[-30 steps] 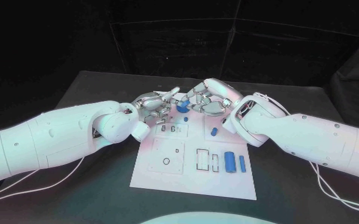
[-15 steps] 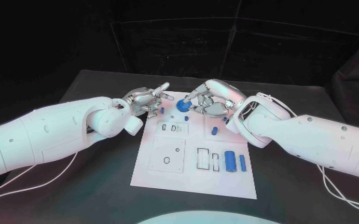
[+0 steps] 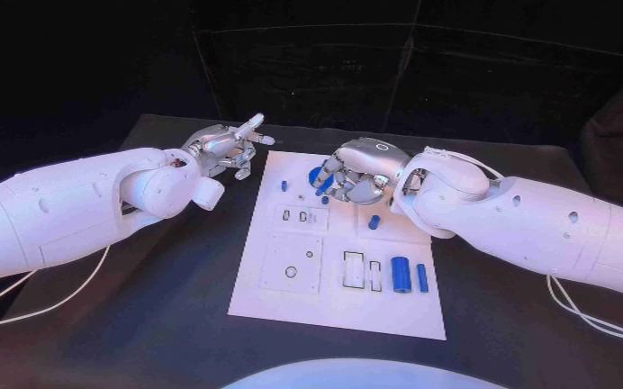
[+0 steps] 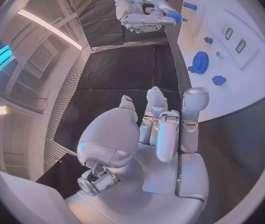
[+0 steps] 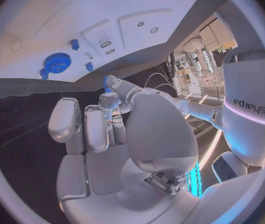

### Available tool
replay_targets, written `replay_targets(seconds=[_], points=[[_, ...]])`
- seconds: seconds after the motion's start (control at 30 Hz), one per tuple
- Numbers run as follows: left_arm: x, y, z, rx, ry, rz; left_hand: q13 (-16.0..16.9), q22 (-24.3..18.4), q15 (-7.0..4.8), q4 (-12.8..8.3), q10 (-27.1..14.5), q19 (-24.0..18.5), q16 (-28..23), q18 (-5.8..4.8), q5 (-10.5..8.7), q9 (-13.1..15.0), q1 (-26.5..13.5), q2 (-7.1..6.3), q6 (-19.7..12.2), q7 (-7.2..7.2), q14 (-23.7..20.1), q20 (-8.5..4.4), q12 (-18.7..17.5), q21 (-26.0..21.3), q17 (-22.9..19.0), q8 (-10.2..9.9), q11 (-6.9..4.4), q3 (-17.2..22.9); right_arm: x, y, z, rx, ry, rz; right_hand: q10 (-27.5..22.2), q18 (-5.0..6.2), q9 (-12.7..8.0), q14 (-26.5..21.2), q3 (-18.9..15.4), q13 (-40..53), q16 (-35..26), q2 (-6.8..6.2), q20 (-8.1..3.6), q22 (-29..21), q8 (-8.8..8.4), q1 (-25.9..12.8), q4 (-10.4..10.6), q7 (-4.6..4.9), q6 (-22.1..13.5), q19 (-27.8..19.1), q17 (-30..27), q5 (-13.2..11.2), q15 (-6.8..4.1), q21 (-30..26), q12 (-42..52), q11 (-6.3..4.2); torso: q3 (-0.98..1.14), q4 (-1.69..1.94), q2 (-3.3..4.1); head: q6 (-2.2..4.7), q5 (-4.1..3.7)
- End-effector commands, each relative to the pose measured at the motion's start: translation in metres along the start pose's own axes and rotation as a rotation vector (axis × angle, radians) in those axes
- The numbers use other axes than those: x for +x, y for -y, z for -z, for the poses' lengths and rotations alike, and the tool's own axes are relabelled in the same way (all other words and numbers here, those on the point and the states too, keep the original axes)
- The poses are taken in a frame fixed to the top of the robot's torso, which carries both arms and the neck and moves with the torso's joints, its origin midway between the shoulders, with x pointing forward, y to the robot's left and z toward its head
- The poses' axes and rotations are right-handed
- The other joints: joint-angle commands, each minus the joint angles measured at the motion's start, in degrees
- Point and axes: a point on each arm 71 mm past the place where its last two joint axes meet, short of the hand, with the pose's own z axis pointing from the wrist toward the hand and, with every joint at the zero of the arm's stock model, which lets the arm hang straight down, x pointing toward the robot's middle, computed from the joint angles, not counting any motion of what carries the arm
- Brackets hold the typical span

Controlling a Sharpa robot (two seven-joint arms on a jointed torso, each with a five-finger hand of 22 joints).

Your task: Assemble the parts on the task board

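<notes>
A: Where is the board, and what lies on it?

B: The white task board point(image 3: 340, 263) lies flat in the middle of the black table point(image 3: 156, 317). Near its close edge, on the robot's right side, two long blue parts point(image 3: 400, 275) lie side by side, next to narrow slots. A small blue part point(image 3: 374, 221) lies more to the middle, and another small blue peg point(image 3: 284, 185) sits near the far left corner. In the left wrist view a blue gear point(image 4: 200, 62) rests on the board, with a small blue piece point(image 4: 219, 79) just beside it.

A: What does the right hand do?

B: The right hand point(image 3: 350, 177) is above the far part of the board. Its fingers are curled in, and a small blue part point(image 3: 320, 180) is pinched at the fingertips point(image 5: 110, 87). The right wrist view shows the same blue tip between the thumb and a finger.

A: And the left hand?

B: The left hand point(image 3: 223, 149) is beside the far left corner of the board, over the table and not touching the board. Its fingers are spread apart, one pointing outward, and it holds nothing.
</notes>
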Motion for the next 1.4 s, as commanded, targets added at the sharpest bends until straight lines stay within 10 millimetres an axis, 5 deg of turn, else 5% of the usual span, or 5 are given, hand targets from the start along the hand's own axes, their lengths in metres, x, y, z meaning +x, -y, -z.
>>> replay_targets(seconds=[0.03,0.33,0.63,1.4], points=[[0.0,0.008,0.0,0.076,0.04,0.046,-1.4,-1.6,0.3,0.0,-1.0,-1.0,-0.6,0.92,-0.15,0.1,0.2,0.0,-0.5,-0.02,3.5,0.07,-1.0,-1.1,5.7,-0.1,0.03,-0.5,0.007,0.001,-0.006,-0.011,-0.1,0.101,-0.4,-0.31,0.1,2.1,-0.4,-0.1,-0.2,0.38,0.01,0.1,0.19,0.0,0.0,0.01,0.2,0.4,0.1,0.1,0.41,0.4,-0.4,0.04,0.02,0.01,-0.05,-0.24,0.19],[0.014,0.016,-0.002,0.163,0.039,0.155,-4.8,-7.0,0.48,0.0,-3.6,-4.3,-2.6,1.83,-0.11,0.4,0.9,0.33,-1.0,0.16,2.3,0.25,-3.6,-5.0,2.0,0.3,0.21,-1.0,0.021,-0.002,-0.019,-0.038,-0.158,0.122,-0.4,-0.33,0.1,2.1,-0.4,-0.1,-0.1,0.33,0.01,0.2,0.18,0.0,0.0,0.0,0.2,0.4,0.2,0.0,0.41,0.4,-0.4,0.03,0.04,0.04,0.08,-1.0,0.6],[0.022,0.019,-0.002,0.196,0.032,0.19,-4.9,-7.6,0.52,-0.1,-3.8,-4.6,-2.9,1.91,-0.12,0.4,1.3,0.39,-1.2,0.22,2.1,0.32,-3.8,-5.5,1.6,0.4,0.27,-1.0,0.031,-0.004,-0.024,-0.067,-0.194,0.123,-0.4,-0.35,0.1,2.2,-0.5,-0.1,0.0,0.29,0.01,0.3,0.19,0.0,0.0,-0.01,0.2,0.5,0.3,0.0,0.4,0.5,-0.3,0.03,0.17,-0.15,0.05,-1.85,1.02],[0.026,0.02,-0.005,0.21,0.021,0.196,-5.0,-7.4,0.55,-0.3,-4.0,-4.5,-2.9,1.86,-0.12,0.5,1.8,0.51,-1.4,0.27,2.2,0.36,-3.9,-5.5,1.7,0.5,0.32,-1.0,0.047,-0.007,-0.027,-0.07,-0.246,0.186,-0.4,-0.33,0.0,2.1,-0.9,-0.1,-0.2,0.06,0.01,0.2,0.02,-0.1,0.0,0.09,-0.1,0.4,0.2,-0.2,0.43,0.4,-0.4,0.08,0.11,-0.15,-0.02,-2.45,1.23]])
